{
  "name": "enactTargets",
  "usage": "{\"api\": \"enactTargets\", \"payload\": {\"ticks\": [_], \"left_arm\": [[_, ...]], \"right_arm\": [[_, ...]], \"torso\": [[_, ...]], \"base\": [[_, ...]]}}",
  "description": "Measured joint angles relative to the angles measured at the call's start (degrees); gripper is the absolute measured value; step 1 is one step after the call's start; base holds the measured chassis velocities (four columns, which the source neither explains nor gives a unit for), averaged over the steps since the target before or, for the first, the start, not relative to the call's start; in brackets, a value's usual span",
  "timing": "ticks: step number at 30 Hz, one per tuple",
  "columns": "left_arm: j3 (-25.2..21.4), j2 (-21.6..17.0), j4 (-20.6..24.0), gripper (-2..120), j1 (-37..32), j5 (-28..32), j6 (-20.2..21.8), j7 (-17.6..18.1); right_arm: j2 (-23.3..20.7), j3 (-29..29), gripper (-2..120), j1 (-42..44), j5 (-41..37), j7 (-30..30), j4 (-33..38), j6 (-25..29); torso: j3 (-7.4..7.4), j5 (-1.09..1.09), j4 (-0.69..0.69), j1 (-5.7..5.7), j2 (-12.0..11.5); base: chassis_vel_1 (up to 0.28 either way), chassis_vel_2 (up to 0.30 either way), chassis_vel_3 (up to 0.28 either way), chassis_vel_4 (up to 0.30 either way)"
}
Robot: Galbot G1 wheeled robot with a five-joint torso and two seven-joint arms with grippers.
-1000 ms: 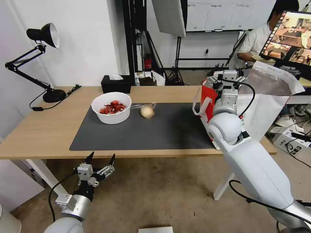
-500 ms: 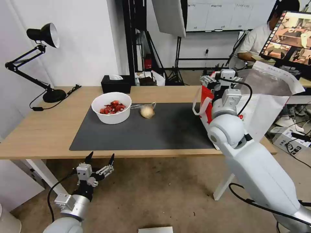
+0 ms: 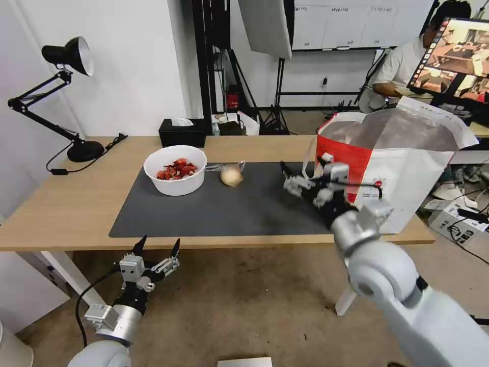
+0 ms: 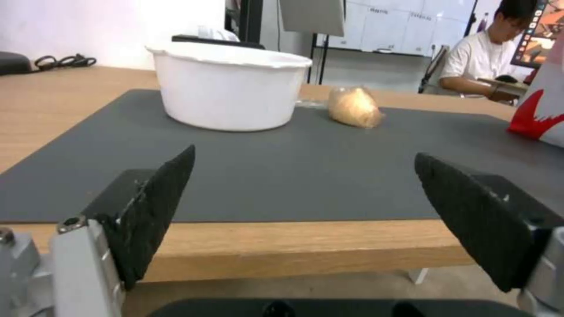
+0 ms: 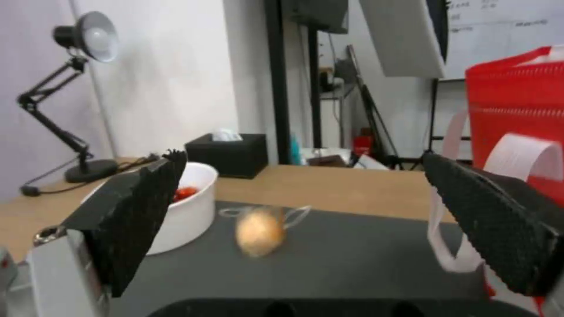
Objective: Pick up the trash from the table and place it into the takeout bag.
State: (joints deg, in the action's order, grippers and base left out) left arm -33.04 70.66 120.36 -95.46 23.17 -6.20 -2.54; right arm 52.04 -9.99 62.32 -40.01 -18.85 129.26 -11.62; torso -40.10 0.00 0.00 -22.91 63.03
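While your right gripper (image 3: pixel 300 176) hangs spread and empty over the mat (image 3: pixel 265 209) beside the takeout bag (image 3: pixel 402 168), your left gripper (image 3: pixel 158 250), parted, waits in front of the table (image 3: pixel 66 204); bowl (image 3: pixel 175 170) and bagged lump (image 3: pixel 231 176) sit near the mat's back edge.

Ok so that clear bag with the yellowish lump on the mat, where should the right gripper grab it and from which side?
Probably the lump itself. The clear bag with yellowish lump lies on the dark mat, apart from the white bowl on its left, its loose plastic tail pointing toward the bowl. The right gripper, jaws open, is on the bag's free right side, so come from there or from above, across the rounded lump.
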Motion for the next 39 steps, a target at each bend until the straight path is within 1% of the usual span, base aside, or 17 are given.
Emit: {"api": "enactTargets", "payload": {"ticks": [5,8,9,12,13,16,17,20,24,30,34,39], "left_arm": [[0.0,0.5,0.3,100,-0.6,-0.5,-0.3,-0.1],[-0.2,1.0,0.3,100,-1.3,-1.0,-1.1,-1.0],[-0.2,1.0,0.3,100,-1.3,-1.0,-1.1,-1.0],[-0.3,1.3,0.0,100,-1.8,-1.4,-1.5,-1.3],[-0.3,1.3,0.0,100,-1.8,-1.4,-1.5,-1.3],[-0.3,1.5,-0.5,100,-1.8,-1.9,-2.2,-1.3],[-0.3,1.5,-0.5,100,-1.8,-1.9,-2.2,-1.3],[-0.3,1.7,-1.0,100,-2.0,-2.3,-2.6,-1.4],[-0.2,1.8,-1.4,100,-2.2,-2.6,-2.7,-1.6],[-0.2,1.8,-2.0,100,-2.3,-2.8,-3.2,-1.6],[-0.1,2.2,-2.3,100,-2.7,-3.1,-3.6,-1.7],[0.2,2.4,-2.5,100,-2.5,-3.3,-3.7,-1.9]], "right_arm": [[-0.2,-0.7,100,4.0,1.1,1.6,0.4,2.6],[0.0,-1.3,100,9.3,3.6,3.6,-0.1,6.9],[0.0,-1.3,100,9.3,3.6,3.6,-0.1,6.9],[1.3,-1.6,100,14.1,6.6,6.2,-2.1,12.6],[1.3,-1.6,100,14.1,6.6,6.2,-2.1,12.6],[2.8,-1.4,100,17.4,8.5,8.0,-5.3,19.0],[2.8,-1.4,100,17.4,8.5,8.0,-5.3,19.0],[4.3,-1.0,100,19.4,10.0,8.7,-8.6,22.5],[5.0,-0.3,100,20.1,11.3,8.7,-11.2,23.4],[5.7,0.5,100,20.2,11.7,8.7,-12.3,23.3],[6.5,0.8,100,21.7,13.4,8.3,-12.5,21.9],[6.9,1.1,100,22.6,16.3,5.7,-12.3,19.9]], "torso": [[0.00,0.00,0.00,0.00,0.0],[0.00,-0.01,0.00,0.00,0.0],[0.00,-0.01,0.00,0.00,0.0],[0.00,0.00,0.00,0.00,0.0],[0.00,0.00,0.00,0.00,0.0],[0.00,0.00,0.00,0.00,0.0],[0.00,0.00,0.00,0.00,0.0],[0.00,0.00,0.00,0.00,0.0],[0.00,0.00,0.00,0.00,0.0],[0.00,0.00,0.01,0.00,0.0],[0.00,-0.01,0.00,-0.01,0.0],[0.00,0.00,0.00,-0.01,0.0]], "base": [[0.000,0.000,0.000,0.000],[0.000,0.000,0.000,0.000],[0.000,0.000,0.000,0.000],[0.000,0.000,0.000,0.000],[0.000,0.000,0.000,0.000],[0.000,0.000,0.000,0.000],[0.000,0.000,0.000,0.000],[0.000,0.000,0.000,0.000],[0.000,0.000,0.000,0.000],[0.000,0.000,0.000,0.000],[0.000,0.000,0.000,0.000],[0.000,0.000,0.000,0.000]]}}
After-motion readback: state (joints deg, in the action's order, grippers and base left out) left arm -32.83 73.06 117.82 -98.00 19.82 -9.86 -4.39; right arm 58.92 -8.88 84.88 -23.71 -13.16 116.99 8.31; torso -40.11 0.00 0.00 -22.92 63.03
